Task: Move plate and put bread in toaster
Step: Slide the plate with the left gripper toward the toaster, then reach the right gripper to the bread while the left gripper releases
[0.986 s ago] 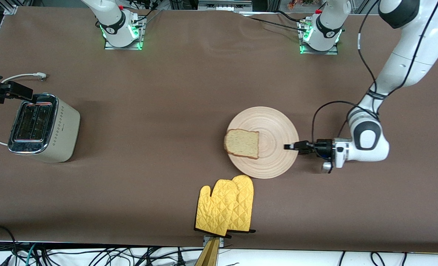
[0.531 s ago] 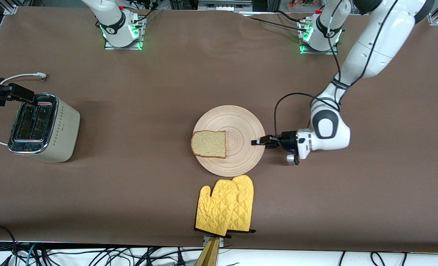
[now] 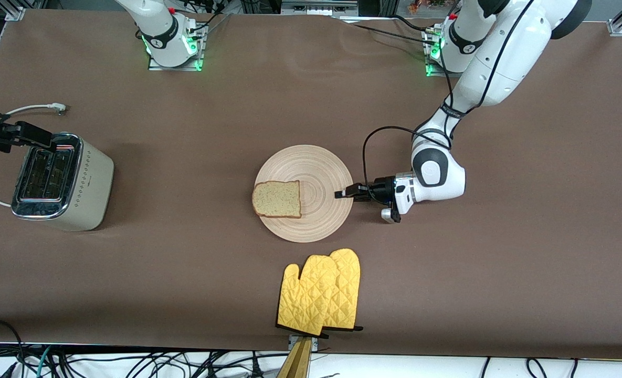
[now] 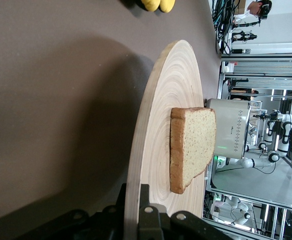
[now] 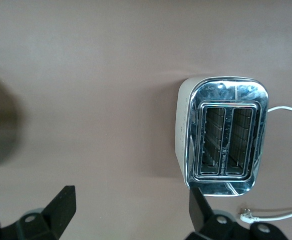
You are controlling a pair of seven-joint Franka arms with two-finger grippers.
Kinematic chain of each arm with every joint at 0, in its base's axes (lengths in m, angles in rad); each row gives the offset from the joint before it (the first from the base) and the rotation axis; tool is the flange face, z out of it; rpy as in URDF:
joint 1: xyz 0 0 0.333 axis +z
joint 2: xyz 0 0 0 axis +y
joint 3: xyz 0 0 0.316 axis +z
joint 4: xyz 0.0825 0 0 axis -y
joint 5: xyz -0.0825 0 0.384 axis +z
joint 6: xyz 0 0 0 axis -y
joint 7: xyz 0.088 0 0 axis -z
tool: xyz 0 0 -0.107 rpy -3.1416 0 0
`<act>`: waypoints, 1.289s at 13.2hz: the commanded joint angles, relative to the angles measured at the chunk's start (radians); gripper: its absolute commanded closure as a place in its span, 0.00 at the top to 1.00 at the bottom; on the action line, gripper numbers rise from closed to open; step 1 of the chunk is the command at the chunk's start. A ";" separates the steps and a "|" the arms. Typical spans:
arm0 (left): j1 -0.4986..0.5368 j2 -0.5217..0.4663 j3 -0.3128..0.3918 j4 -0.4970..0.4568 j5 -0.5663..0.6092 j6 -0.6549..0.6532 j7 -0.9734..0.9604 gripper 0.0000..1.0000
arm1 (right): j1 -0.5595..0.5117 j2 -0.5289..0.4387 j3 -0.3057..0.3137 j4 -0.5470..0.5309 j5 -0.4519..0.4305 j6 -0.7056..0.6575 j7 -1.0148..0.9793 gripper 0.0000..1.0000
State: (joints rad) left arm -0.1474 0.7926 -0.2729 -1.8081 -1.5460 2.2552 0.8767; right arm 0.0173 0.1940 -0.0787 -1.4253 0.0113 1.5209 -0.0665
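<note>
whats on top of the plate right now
One slice of bread lies flat on the plate, toward its rim at the right arm's end. The left gripper is shut on the plate's other rim. What lies under the bread cannot be seen.

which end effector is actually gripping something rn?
The left end effector: it is shut on the rim of the plate that carries the bread. The right end effector hangs open and empty over the toaster.

The plate (image 3: pixel 311 173) looked like matt grooved wood, the toaster (image 3: pixel 61 181) had a glossy chrome top, and the oven mitt (image 3: pixel 321 291) was quilted cloth.
</note>
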 commanded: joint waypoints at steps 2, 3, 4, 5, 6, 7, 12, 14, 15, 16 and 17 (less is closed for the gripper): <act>-0.034 0.010 0.030 0.006 -0.068 -0.009 0.057 0.00 | 0.001 0.068 0.007 0.002 0.083 0.010 0.022 1.00; -0.037 0.013 0.032 0.007 -0.071 -0.008 0.067 0.00 | 0.001 0.090 0.007 0.002 0.129 0.034 0.045 1.00; -0.040 0.019 0.037 0.009 -0.071 -0.006 0.070 0.00 | 0.003 0.113 0.008 0.002 0.154 0.059 0.068 1.00; -0.041 0.022 0.038 0.009 -0.071 0.001 0.071 0.00 | 0.022 0.139 0.008 0.002 0.179 0.093 0.077 1.00; -0.046 0.027 0.040 0.010 -0.072 0.006 0.071 0.00 | 0.045 0.171 0.008 0.002 0.202 0.131 0.083 1.00; -0.047 0.030 0.043 0.010 -0.072 0.009 0.071 0.00 | 0.062 0.203 0.008 0.002 0.238 0.174 0.083 1.00; -0.049 0.030 0.066 0.007 -0.158 0.011 0.073 1.00 | 0.148 0.332 0.008 0.002 0.444 0.407 0.116 1.00; -0.046 0.022 0.075 0.007 -0.158 0.009 0.071 1.00 | 0.176 0.384 0.008 0.002 0.539 0.487 0.114 1.00; -0.038 0.011 0.077 0.004 -0.157 0.009 0.071 1.00 | 0.200 0.412 0.008 0.002 0.590 0.522 0.114 1.00; -0.020 -0.016 0.084 -0.003 -0.152 0.009 0.064 1.00 | 0.229 0.438 0.008 0.002 0.613 0.563 0.114 1.00; 0.009 -0.044 0.089 -0.011 -0.146 0.007 0.061 1.00 | 0.259 0.458 0.008 0.000 0.619 0.600 0.116 1.00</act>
State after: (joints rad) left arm -0.1735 0.7983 -0.2022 -1.7959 -1.6715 2.2584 0.9245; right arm 0.2279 0.6137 -0.0659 -1.4371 0.5950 2.0640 0.0354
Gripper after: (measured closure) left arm 0.101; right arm 0.000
